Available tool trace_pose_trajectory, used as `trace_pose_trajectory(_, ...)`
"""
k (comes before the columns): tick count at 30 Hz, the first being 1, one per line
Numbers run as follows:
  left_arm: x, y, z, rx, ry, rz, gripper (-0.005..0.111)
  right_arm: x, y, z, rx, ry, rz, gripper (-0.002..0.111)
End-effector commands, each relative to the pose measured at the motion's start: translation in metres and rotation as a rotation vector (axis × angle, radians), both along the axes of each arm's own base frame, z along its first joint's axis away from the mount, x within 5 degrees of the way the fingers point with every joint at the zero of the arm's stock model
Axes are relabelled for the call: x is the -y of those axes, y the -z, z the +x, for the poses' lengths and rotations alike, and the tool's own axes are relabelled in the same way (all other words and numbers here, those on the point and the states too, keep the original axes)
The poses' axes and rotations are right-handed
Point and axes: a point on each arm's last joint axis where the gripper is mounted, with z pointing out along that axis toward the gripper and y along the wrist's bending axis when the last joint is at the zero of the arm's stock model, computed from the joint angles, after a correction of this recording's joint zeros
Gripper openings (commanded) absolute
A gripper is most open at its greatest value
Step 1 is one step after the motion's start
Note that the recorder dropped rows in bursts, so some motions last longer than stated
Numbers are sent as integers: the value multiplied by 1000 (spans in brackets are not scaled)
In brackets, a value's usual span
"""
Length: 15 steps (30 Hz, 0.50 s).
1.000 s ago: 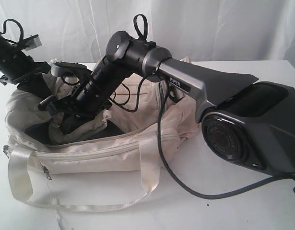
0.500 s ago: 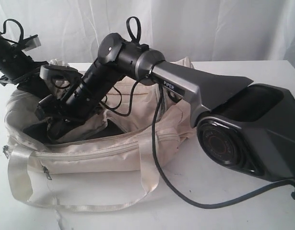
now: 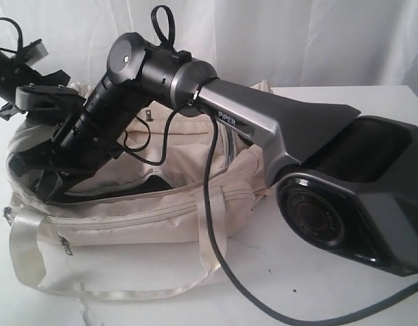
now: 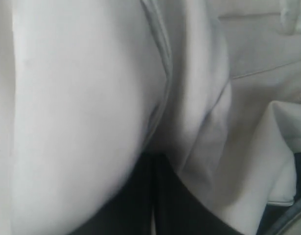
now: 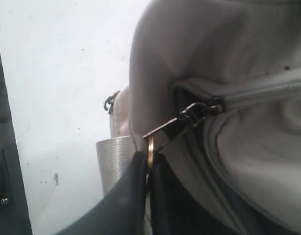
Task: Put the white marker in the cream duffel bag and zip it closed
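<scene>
A: Cream duffel bag (image 3: 127,224) sits on worktop (image 3: 317,299), main zip (image 3: 154,206) gaping. White marker not seen; can't tell if inside
B: Left gripper (image 4: 152,196) clenched on bag fabric; right gripper (image 5: 149,169) clamped on ring pull (image 5: 150,146)
A: Advice: draw along zipper line, left bracing, ring kept square; pull slowly so teeth don't snag fabric
</scene>
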Motion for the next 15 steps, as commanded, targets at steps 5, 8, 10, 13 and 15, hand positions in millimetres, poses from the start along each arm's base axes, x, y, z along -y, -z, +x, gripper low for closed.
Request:
trace_pose_trajectory(5, -43, -7, -4, 33, -138, -125, 0, 4, -24, -9, 9, 8, -19, 0)
trace_pose_trajectory(8, -56, -9, -7, 52, -150, -158, 0, 5, -24, -10, 5, 12, -27, 0)
trace_pose_trajectory(10, -61, -12, -8, 72, -150, -193, 0, 7, -18, -11, -17, 23, -54, 0)
trace_pose_trajectory(13, -60, -20, -9, 139, -99, -292, 0, 11, -10, -11, -15, 25, -95, 0)
trace_pose_trajectory(15, -57, -25, -9, 186, -61, -333, 0, 12, -11, -11, -6, 25, -100, 0)
